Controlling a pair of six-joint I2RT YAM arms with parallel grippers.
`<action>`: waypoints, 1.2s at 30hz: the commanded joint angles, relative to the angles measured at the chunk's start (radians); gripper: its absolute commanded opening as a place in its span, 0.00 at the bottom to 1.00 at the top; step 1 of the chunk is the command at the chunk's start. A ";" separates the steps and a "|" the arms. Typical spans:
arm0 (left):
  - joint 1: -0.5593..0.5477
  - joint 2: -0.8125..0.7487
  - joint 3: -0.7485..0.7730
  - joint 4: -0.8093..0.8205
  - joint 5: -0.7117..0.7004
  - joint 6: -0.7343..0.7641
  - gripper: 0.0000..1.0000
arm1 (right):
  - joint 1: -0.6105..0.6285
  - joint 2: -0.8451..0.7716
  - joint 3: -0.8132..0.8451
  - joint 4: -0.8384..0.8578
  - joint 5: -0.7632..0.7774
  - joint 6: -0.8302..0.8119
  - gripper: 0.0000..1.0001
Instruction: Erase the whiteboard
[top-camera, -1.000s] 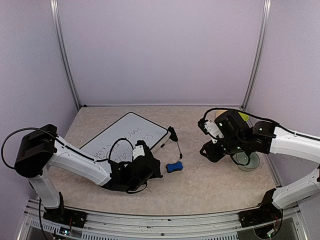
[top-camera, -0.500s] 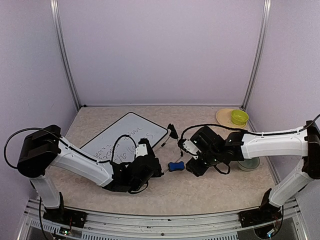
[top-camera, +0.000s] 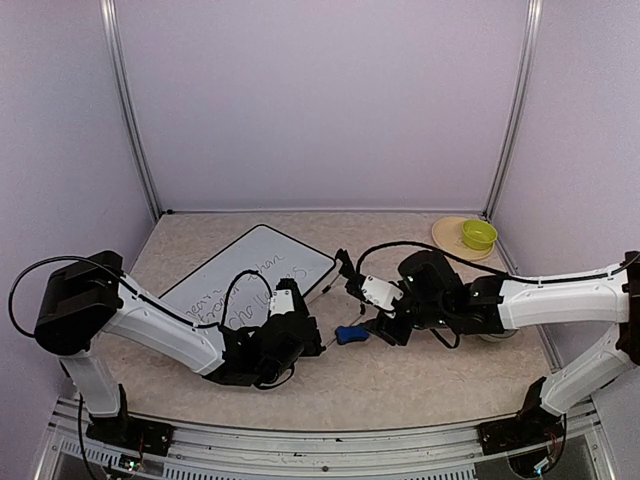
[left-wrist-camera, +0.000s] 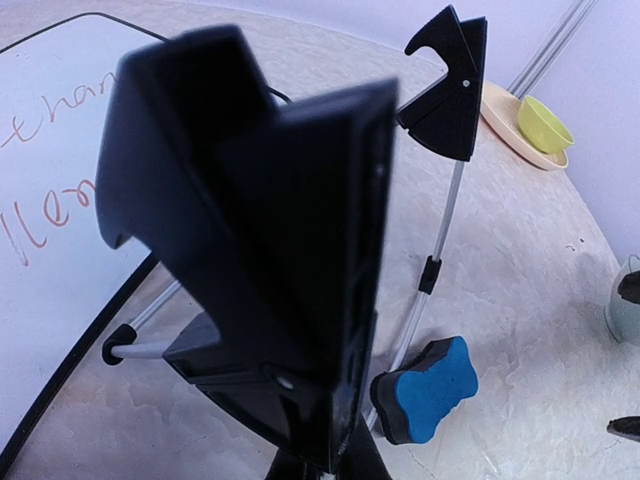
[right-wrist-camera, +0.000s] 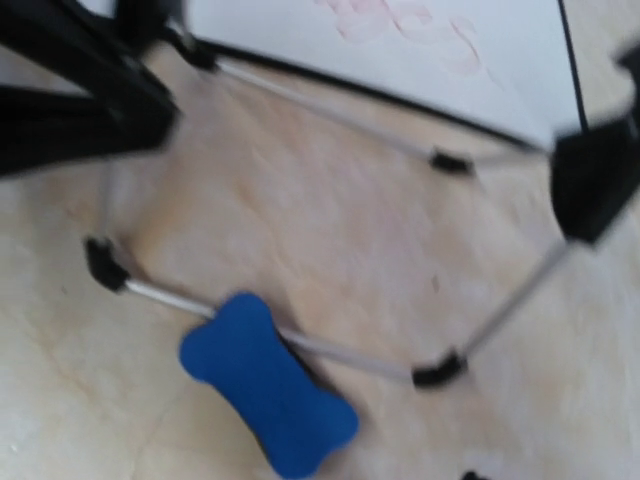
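Blue eraser (top-camera: 349, 334) lies on beige desk (top-camera: 420, 380), touching a rod of the thin, black-tipped wire stand (top-camera: 352, 281). Far right: lime bowl (top-camera: 479, 234) on tan plate (top-camera: 448, 237), well apart from eraser.

The whiteboard (top-camera: 255, 272), with writing on it, lies left of centre. A blue eraser (top-camera: 349, 334) sits between the left gripper (top-camera: 312, 340) and the right gripper (top-camera: 381, 328). A green bowl (top-camera: 479, 234) stands far right.

Lab test cell: blank walls (top-camera: 320, 100), metal posts (top-camera: 131, 110).

The left arm (top-camera: 160, 325) hides the near end of the flat, black-framed white whiteboard (top-camera: 260, 250); its handwriting (top-camera: 262, 272) is partly legible.
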 joint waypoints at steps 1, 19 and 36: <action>0.006 -0.018 -0.009 0.037 -0.005 0.013 0.00 | 0.004 0.046 -0.002 0.076 -0.109 -0.137 0.59; 0.005 -0.032 -0.023 0.061 0.007 0.002 0.00 | -0.087 0.282 0.079 0.105 -0.256 -0.283 0.59; 0.006 -0.053 -0.046 0.074 0.017 0.001 0.00 | -0.147 0.442 0.199 0.029 -0.355 -0.299 0.22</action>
